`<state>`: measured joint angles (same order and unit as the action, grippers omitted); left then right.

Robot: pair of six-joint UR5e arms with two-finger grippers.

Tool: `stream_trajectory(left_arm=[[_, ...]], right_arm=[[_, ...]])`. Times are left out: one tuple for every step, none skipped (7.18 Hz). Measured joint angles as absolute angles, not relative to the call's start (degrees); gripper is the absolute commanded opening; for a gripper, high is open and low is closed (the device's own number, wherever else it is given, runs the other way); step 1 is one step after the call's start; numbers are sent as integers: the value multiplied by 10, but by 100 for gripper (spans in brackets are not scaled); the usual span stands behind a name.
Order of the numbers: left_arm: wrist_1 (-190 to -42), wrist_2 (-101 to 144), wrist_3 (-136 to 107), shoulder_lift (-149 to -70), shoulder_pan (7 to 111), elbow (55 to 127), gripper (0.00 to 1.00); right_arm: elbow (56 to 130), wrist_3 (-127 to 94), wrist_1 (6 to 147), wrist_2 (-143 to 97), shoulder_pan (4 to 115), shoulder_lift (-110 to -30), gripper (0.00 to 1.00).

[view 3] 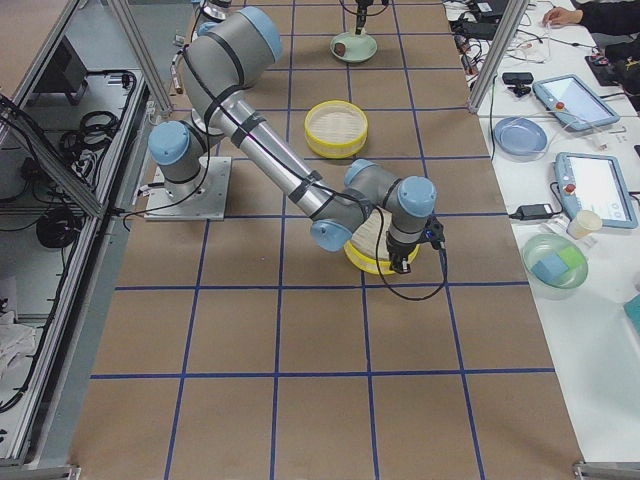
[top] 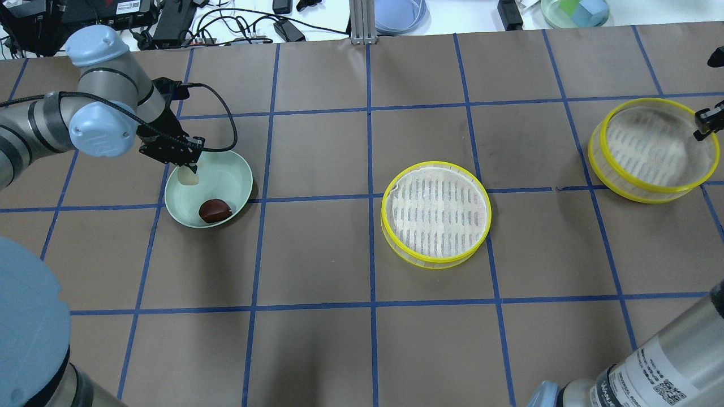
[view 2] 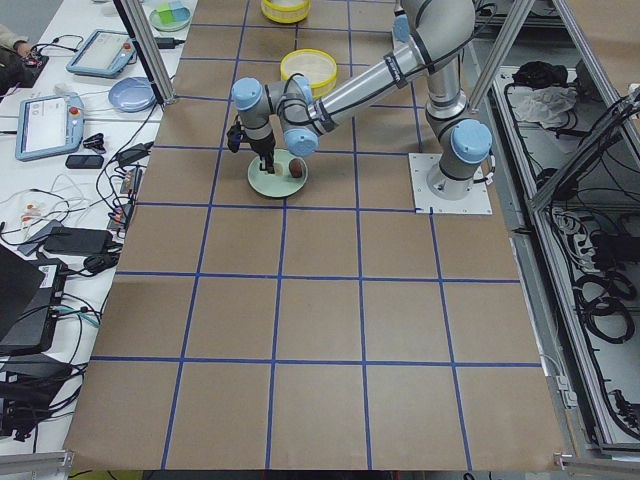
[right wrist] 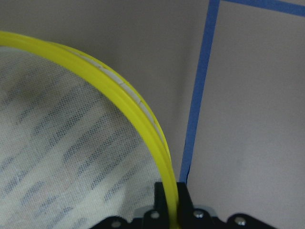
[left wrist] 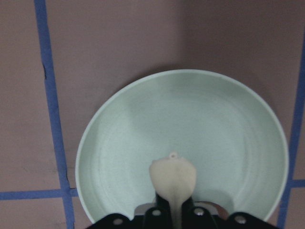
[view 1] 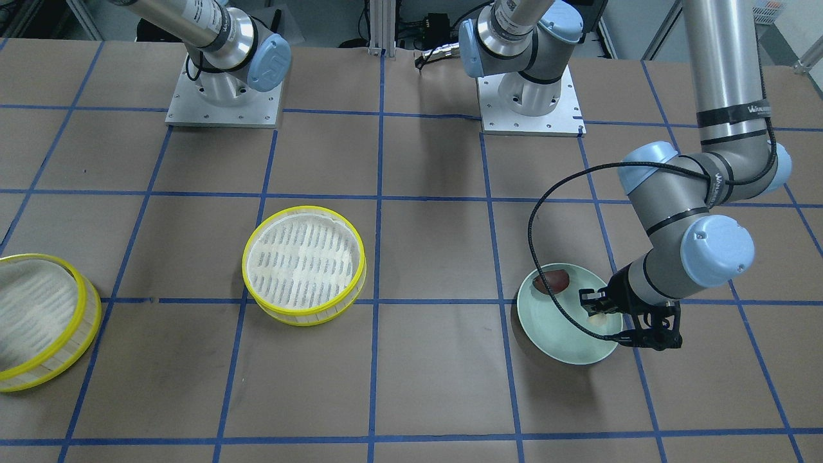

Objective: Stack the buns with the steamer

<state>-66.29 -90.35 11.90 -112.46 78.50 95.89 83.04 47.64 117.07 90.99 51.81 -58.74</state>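
My left gripper (top: 189,168) is shut on the cream-white bun (left wrist: 172,177) and holds it just above the pale green plate (top: 233,176). The bun also shows in the overhead view (top: 188,177). The dark reddish-brown bun (top: 215,210) lies in the plate beside it. One steamer tray (top: 435,213) sits flat at the table's middle. My right gripper (top: 704,121) is shut on the yellow rim (right wrist: 164,157) of the other steamer tray (top: 650,148) at the far right. That tray looks tilted, with the gripped side raised.
Brown paper with a blue tape grid covers the table (top: 317,316). Both arm bases (view 1: 224,96) stand at the robot's edge. Cables and dishes (top: 399,11) lie past the far edge. The left arm's cable (view 1: 546,212) loops over the plate.
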Motion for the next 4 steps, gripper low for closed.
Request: stream_trajectory(left_arm=[[-684, -903, 74, -1106, 815, 948, 0], [-696, -902, 17, -1089, 853, 943, 0], [-702, -901, -47, -1078, 898, 940, 0], [-702, -899, -111, -1072, 949, 935, 0]], right_arm=[[831, 478, 1135, 910, 511, -616, 0], [831, 480, 1092, 909, 504, -652, 0], [832, 481, 1049, 910, 501, -690, 0], [833, 481, 1011, 910, 499, -725, 0]])
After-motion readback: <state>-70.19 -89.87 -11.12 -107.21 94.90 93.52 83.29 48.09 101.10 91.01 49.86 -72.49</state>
